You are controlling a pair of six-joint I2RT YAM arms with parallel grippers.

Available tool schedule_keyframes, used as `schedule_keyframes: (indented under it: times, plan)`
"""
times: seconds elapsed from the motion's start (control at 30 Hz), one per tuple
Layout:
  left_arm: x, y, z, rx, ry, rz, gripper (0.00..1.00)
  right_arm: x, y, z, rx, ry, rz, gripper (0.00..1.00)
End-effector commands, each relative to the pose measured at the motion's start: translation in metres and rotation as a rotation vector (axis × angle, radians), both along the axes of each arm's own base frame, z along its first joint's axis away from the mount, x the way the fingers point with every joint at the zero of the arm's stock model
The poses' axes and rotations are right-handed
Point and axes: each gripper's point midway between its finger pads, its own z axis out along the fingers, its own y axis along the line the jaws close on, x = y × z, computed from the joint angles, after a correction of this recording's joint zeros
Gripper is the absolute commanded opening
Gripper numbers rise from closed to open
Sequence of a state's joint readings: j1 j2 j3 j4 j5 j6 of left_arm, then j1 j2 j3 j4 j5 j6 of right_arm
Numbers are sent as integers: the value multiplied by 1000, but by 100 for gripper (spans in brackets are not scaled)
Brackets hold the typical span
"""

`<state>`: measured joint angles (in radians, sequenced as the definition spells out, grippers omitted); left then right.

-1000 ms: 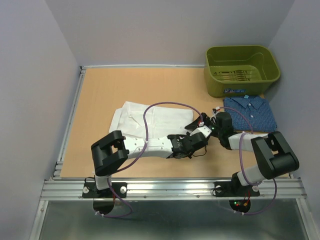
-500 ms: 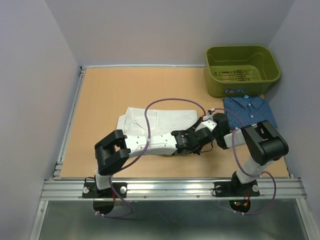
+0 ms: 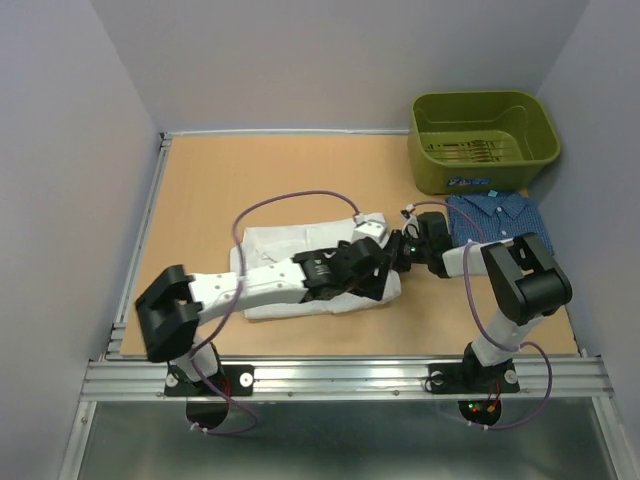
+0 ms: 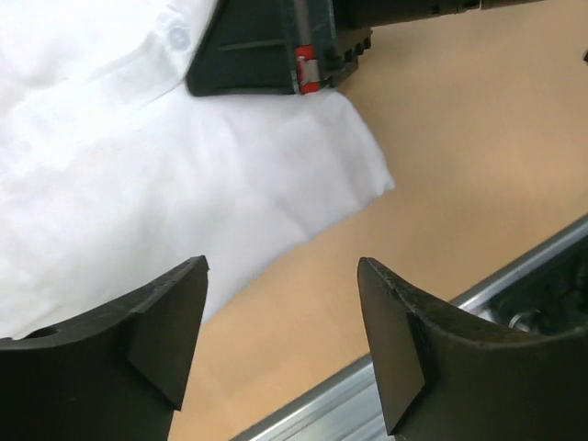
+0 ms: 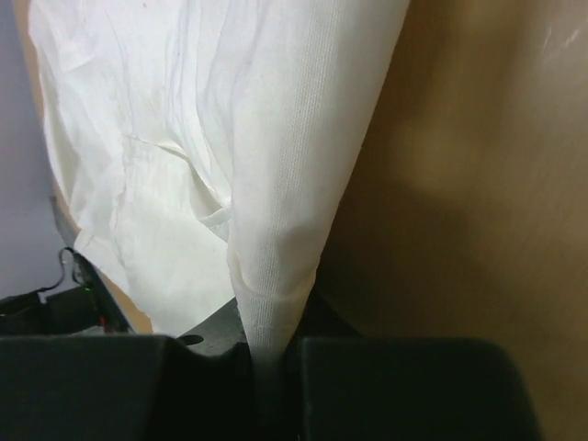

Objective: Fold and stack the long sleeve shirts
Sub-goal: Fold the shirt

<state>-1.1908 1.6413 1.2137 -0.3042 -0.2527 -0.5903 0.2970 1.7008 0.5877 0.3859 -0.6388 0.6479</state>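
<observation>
The white shirt (image 3: 275, 240), lying centrally on the counter (image 3: 230, 170), has just been released by the left claw (image 4: 280, 322), now spread above it. Its right edge has been pinched by the right claw (image 5: 268, 363), so another fold seems prepared.

Two black-and-white arms, each one with a purple cable.

The left arm (image 3: 250, 288) and the right arm (image 3: 525, 285) have white covers between big, rounded black joints (image 3: 165, 315). A thin purple cable (image 3: 290, 197) runs in a loop along each arm. Each arm stands on a black base plate (image 3: 225, 380) with silver screw heads, and at the right base small red and green lights (image 3: 470, 407) shine. The left gripper (image 4: 283, 266) has two matt black fingers (image 4: 156, 335), thick and wedge-shaped, with flat inner faces. The right gripper (image 5: 273, 354) has the same black fingers (image 5: 413, 386), and its black body (image 4: 257, 46) carries a small red mark (image 4: 305, 69).
</observation>
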Motion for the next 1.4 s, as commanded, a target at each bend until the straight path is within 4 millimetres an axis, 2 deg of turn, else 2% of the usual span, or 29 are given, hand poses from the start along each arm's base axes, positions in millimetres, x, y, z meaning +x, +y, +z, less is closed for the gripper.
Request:
schedule_keyframes:
  times: [0.0,0.03,0.07,0.1,0.13,0.17,0.2,0.23,0.27,0.3,0.33,0.43,0.47,0.53,0.57,0.73,0.83,0.87,0.93,1.0,1.2,1.37]
  plan:
    - [18,46,60,-214,-20,126,81,9,-13,7,-192,-94,124,1]
    - [21,60,77,-259,-40,148,82,1,-17,3,-226,-50,148,0]
    - [26,74,78,-262,-48,177,82,3,-20,2,-264,-73,185,1]
    - [38,97,68,-241,-50,239,82,16,-18,12,-280,-96,197,1]
    - [45,112,68,-239,-65,272,82,8,-23,9,-310,-49,222,1]
    - [46,131,64,-233,-70,308,82,15,-28,11,-358,-75,239,1]
    - [60,155,61,-224,-79,383,83,20,-31,16,-391,-66,245,0]
    - [63,168,64,-234,-93,410,82,26,-33,21,-418,-82,248,1]
    - [65,184,49,-207,-78,450,82,32,-39,23,-464,-106,257,1]
    - [67,194,43,-199,-71,481,82,37,-41,28,-484,-119,262,1]
    - [72,209,38,-205,-57,533,83,46,-42,41,-506,-138,262,1]
    - [66,224,11,-235,3,578,83,55,-51,54,-585,-174,288,2]
    - [66,233,-2,-254,28,623,82,67,-56,64,-631,-212,278,3]
    - [63,237,-13,-283,66,647,82,69,-58,71,-669,-226,292,3]
    - [63,241,-23,-302,80,678,81,77,-62,76,-703,-257,291,3]
    - [61,237,-48,-359,150,693,78,84,-66,87,-818,-293,295,4]
    - [62,229,-57,-384,184,686,75,86,-63,95,-876,-329,298,4]
    - [69,225,-52,-416,163,677,75,86,-63,97,-893,-339,299,4]
    - [73,225,-55,-417,159,689,73,88,-66,98,-947,-349,291,4]
    - [78,225,-59,-409,158,701,69,91,-72,102,-1005,-361,270,4]
    - [85,218,-73,-418,188,709,57,96,-73,117,-1081,-400,235,4]
    - [87,218,-81,-422,192,721,48,97,-67,128,-1130,-438,227,5]
